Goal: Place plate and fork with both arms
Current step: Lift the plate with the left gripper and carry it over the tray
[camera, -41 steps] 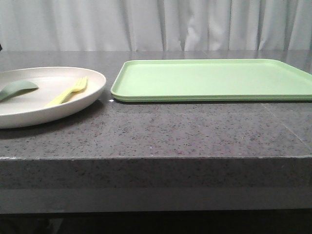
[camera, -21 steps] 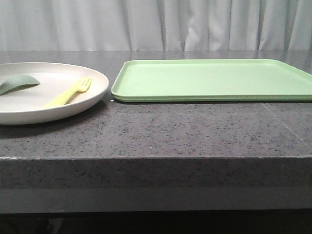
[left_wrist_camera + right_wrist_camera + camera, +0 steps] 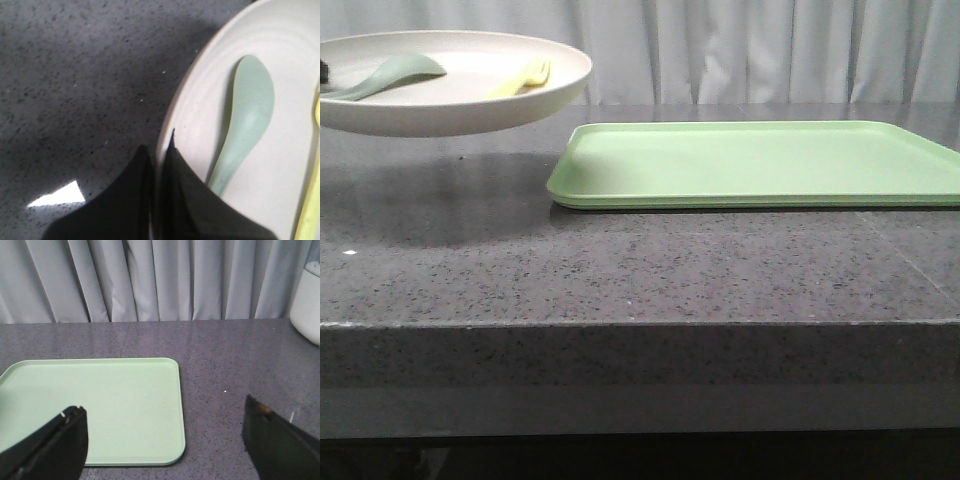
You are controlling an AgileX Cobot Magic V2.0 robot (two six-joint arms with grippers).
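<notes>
One plate (image 3: 440, 95) here, and it's up in the air, clear of the desk (image 3: 620, 270), hanging over the left side with its shadow on the stone underneath. It sits just left of the light-green tray (image 3: 760, 165), its rim almost reaching over the tray's near-left corner. Two utensils ride inside it: the pale-yellow fork (image 3: 525, 78) toward the right part of the dish and a grey-green spoon (image 3: 390, 75) toward the left, bowl end pointing inward. In the left wrist view the left hand (image 3: 159, 165) is pinched onto the plate's rim, one finger above and one below the edge, with the spoon right beside it. The right hand (image 3: 165, 440) is spread wide with nothing between its fingers, hovering above the desk with the tray's right end under it. The tray lies flat on the desk. Grey curtains (image 3: 750, 50) hang behind.
</notes>
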